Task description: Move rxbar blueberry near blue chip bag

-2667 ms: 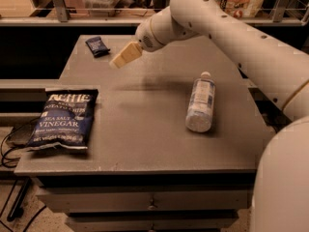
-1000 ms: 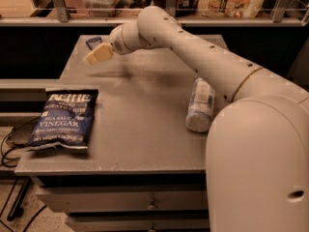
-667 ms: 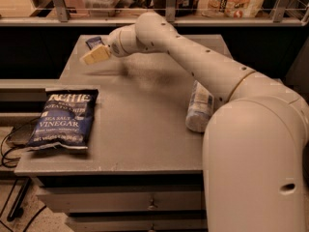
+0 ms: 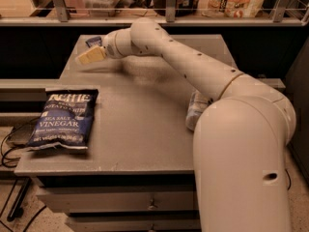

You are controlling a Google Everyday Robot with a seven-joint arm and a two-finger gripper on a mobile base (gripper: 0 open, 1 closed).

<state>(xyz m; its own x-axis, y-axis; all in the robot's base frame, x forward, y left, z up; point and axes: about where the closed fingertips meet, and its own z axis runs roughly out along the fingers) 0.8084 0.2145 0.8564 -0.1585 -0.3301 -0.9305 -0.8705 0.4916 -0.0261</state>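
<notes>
Step in hand, by judgement: reach for pickup, with tool (image 4: 91,56) hovering at upper left of frame just in front of rxbar blueberry (image 4: 93,40), which lies flat at far left corner of bench (image 4: 145,144), not yet lifted; open or closed state of tool impossible to tell. Next move likely calling for descent onto the small wrapper, a firm pinch, then carry toward lower left beside blue chip bag (image 4: 63,121). Legible on bag: apparently "Kettle" on top, then "Sea Salt" and "Vinegar"; wrapper print unreadable
</notes>
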